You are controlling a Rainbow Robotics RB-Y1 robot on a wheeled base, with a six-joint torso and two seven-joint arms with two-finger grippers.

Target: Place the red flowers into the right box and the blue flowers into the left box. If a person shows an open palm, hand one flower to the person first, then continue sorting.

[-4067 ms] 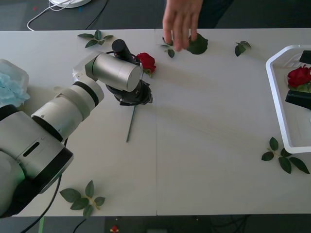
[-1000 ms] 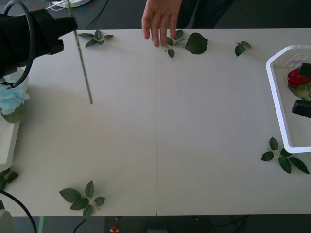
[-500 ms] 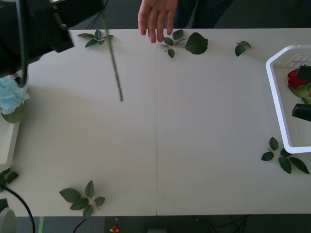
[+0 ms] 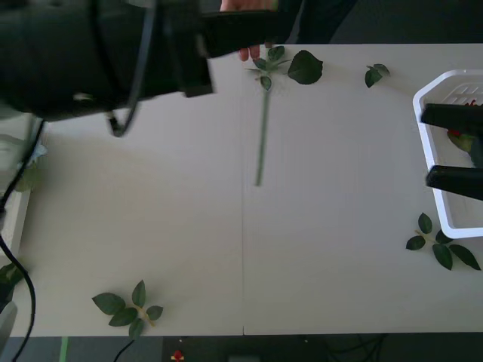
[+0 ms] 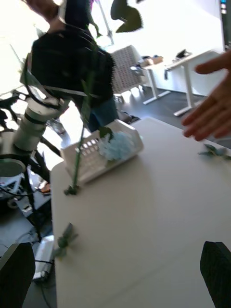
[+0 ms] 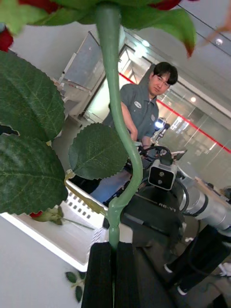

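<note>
My left gripper (image 6: pixel 114 248) is shut on the green stem of a red flower (image 6: pixel 120 134), whose leaves and red petals crowd the left wrist view. In the front view my left arm (image 4: pixel 113 53) reaches across the far side and the stem (image 4: pixel 261 136) hangs above the table's middle, just below the person's hand (image 4: pixel 245 53). That hand (image 5: pixel 211 106) is held out with fingers spread. My right gripper (image 4: pixel 453 147) is open above the right box (image 4: pixel 423 143), which holds a red flower (image 6: pixel 45 216). A blue flower (image 5: pixel 118 144) lies in the left box (image 5: pixel 86 154).
Loose leaf sprigs lie at the far edge (image 4: pixel 302 68), at the far right (image 4: pixel 375 74), beside the right box (image 4: pixel 441 245) and near the front left (image 4: pixel 128 305). The left box's corner (image 4: pixel 11 215) shows at the left edge.
My left arm has swung right with the red flower, carrying its stem from the far left to the table's middle under the person's hand. My right gripper has shifted over the right box.
</note>
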